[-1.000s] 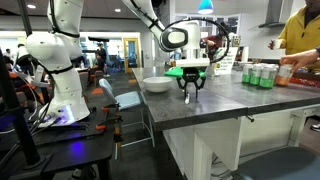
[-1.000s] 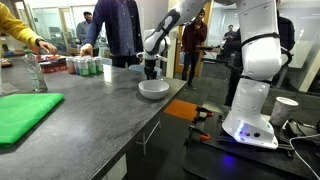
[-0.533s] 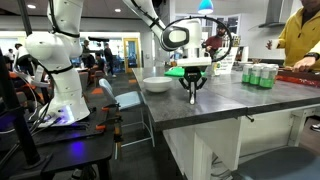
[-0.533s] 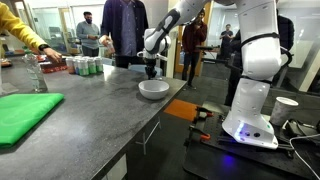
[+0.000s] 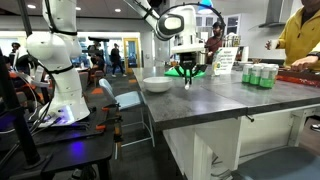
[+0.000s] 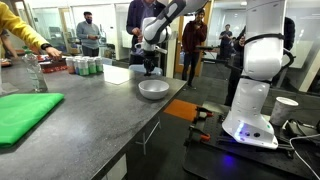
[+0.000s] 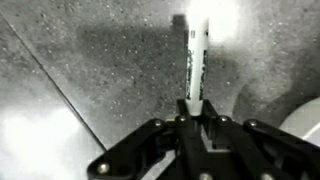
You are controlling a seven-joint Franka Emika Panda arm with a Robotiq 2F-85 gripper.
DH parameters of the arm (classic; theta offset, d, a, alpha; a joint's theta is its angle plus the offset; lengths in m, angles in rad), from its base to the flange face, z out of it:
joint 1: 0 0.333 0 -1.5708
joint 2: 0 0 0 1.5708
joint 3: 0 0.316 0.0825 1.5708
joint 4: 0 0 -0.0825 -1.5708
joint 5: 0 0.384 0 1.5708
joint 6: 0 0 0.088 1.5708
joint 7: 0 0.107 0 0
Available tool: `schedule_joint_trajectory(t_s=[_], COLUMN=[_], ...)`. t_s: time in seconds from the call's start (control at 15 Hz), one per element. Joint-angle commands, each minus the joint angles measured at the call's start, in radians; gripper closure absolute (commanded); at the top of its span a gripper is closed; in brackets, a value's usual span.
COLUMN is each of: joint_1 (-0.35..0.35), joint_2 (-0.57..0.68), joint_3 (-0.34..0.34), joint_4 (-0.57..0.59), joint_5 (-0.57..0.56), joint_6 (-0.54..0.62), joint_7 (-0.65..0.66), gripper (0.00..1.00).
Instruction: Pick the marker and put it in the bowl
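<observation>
End effector [image 5: 187, 72] clenched around whitish marker [image 7: 195, 58], marker roughly level, held above grey table [image 5: 235, 100], near white bowl [image 5: 157, 85], bowl resting on table.

- My two exterior views stand well back, facing the counter [image 5: 230, 95] from different sides; both share the bowl [image 5: 157, 85] [image 6: 153, 88].
- My wrist view looks down close past the gripper [image 7: 193, 108].

Whitish marker [image 7: 194, 60] held roughly horizontal, white bowl [image 5: 157, 85] on countertop [image 5: 235, 100]
</observation>
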Motion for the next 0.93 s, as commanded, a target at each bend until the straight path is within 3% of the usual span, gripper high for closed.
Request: schedule_joint_trajectory(t_s=[0.0, 0.47, 0.87], joint_1=[0.028, 0.160, 0.247], joint_2=[-0.118, -0.288, -0.343], joint_3=[0.014, 0.036, 0.030], joint_4=[-0.085, -0.225, -0.307], joint_5=[0.059, 0.143, 0.248], joint_6=[-0.042, -0.073, -0.075], joint_7=[0.009, 0.002, -0.117], gripper=[0.95, 0.95, 0.95])
